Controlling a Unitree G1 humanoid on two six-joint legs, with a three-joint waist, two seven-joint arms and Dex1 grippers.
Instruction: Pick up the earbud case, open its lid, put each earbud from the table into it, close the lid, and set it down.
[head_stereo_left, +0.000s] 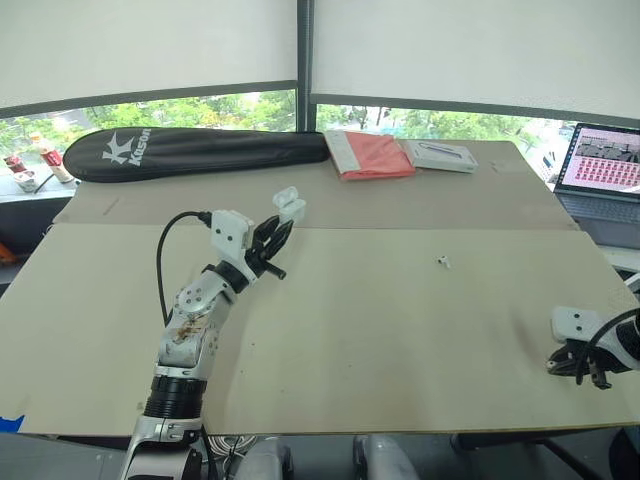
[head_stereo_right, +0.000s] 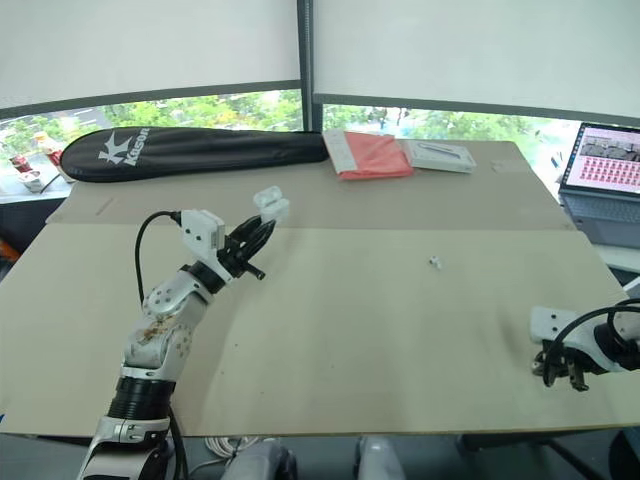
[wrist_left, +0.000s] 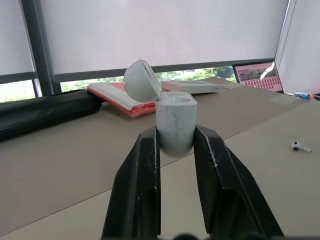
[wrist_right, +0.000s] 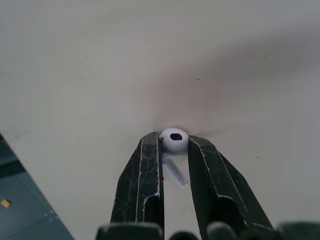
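My left gripper (head_stereo_left: 281, 230) is raised over the left-centre of the table (head_stereo_left: 400, 330) and is shut on the white earbud case (head_stereo_left: 289, 206). The wrist view shows the case (wrist_left: 174, 125) upright between the black fingers (wrist_left: 140, 185), its rounded lid (wrist_left: 141, 81) hinged open. One white earbud (head_stereo_left: 443, 262) lies loose on the table right of centre, also seen as the earbud (wrist_left: 300, 147) beyond the case. Low near the table's front right corner, my right gripper (head_stereo_left: 580, 370) is shut on a second earbud (wrist_right: 174, 141), its stem pointing back between the fingers.
A long black racket bag (head_stereo_left: 190, 150) lies along the back left. A red booklet (head_stereo_left: 370, 155) and a flat white box (head_stereo_left: 440, 155) sit at the back centre. An open laptop (head_stereo_left: 605, 165) stands off the right side. Bottles (head_stereo_left: 40, 160) stand far left.
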